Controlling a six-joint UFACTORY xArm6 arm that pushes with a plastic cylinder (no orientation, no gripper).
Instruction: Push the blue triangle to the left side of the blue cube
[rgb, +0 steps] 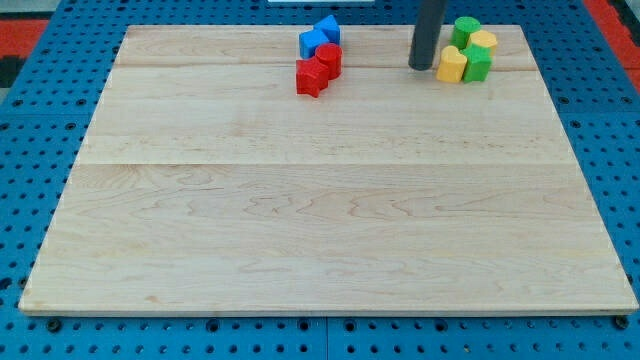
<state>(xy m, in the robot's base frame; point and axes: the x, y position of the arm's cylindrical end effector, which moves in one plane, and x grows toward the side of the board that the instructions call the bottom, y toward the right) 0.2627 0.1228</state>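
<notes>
Blue pegboard surrounds our wooden board. Near the view's top, the blue triangle touches the blue cube on its upper right, above two red blocks. We have no fingers; my tip rests just left of the yellow and green blocks.

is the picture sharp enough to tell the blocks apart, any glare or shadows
In the camera view the lighting is even and soft, with no glare on the wooden board; shadows are faint, just short ones under my tip and the red blocks; the blue blocks and the yellow and green cluster look slightly soft, so exact shapes are hard to read.
</notes>
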